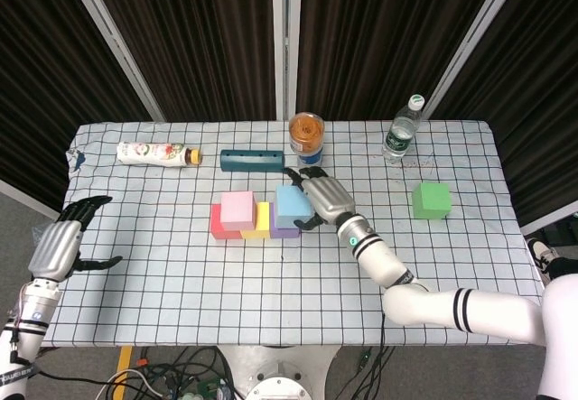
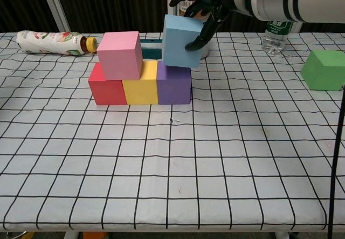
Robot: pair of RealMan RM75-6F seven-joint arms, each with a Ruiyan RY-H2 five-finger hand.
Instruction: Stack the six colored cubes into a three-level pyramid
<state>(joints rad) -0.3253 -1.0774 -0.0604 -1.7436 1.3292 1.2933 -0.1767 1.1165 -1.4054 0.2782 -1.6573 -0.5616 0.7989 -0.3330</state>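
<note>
- The blue cube [image 2: 182, 40] is gripped by the right hand [image 2: 207, 1], with the thumb on its front face and the fingers behind it, so that its underside is left free for setting down.
- The cube is held tilted over the purple cube [image 2: 173, 81]; its lower edge appears to touch or nearly touch the purple top, though contact cannot be confirmed.
- A base row is formed by the red cube [image 2: 106, 86], yellow cube [image 2: 140, 83] and purple cube, set side by side and touching, which gives the second level a flat seat.
- The pink cube [image 2: 120, 54] is seated astride the red and yellow seam, so a slot at its 3 o'clock side is left for the blue cube; this is judged to be the step in hand.
- The green cube [image 1: 432, 200] is left apart on the worktop [image 1: 271, 292], at 3 o'clock of the stack, presumably reserved for the top.
- The left hand [image 1: 56, 248] is held with fingers spread and nothing in it, well away at 9 o'clock.
- The blue cube is seen as a pale, matte block with crisp edges and plain faces.
</note>
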